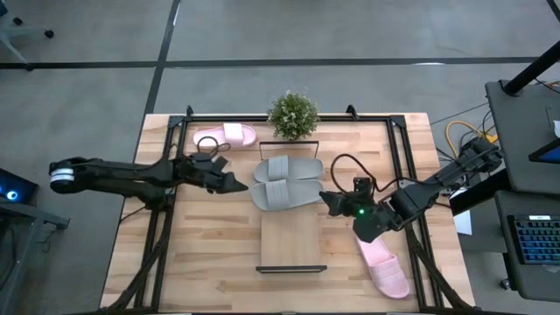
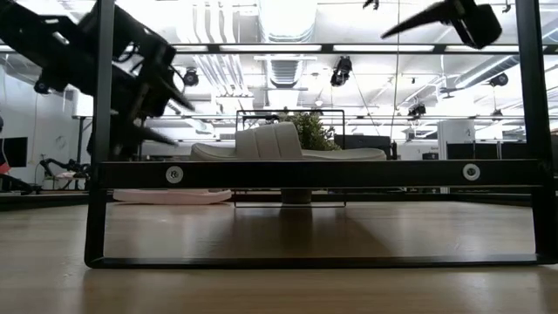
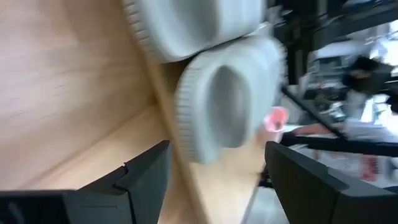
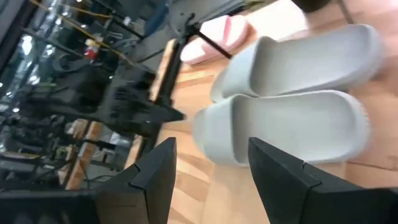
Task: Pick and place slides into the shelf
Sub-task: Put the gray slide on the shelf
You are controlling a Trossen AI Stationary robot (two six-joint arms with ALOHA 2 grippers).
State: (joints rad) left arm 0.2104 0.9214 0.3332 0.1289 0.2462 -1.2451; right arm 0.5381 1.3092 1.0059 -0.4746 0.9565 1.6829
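Two grey slides (image 1: 284, 181) already sit side by side on the shelf (image 1: 291, 241), toward the tabletop's far edge. One pink slide (image 1: 225, 136) lies near the far-left corner by the plant (image 1: 292, 115), the other pink slide (image 1: 383, 267) near the right edge. Left claw (image 1: 234, 184) hovers just beside the grey pair, open and empty. Right claw (image 1: 331, 203) is open and empty too, just off that pair. I'd send each arm to its closest pink one, grab the strap squarely, and set it on the shelf's bare near end.
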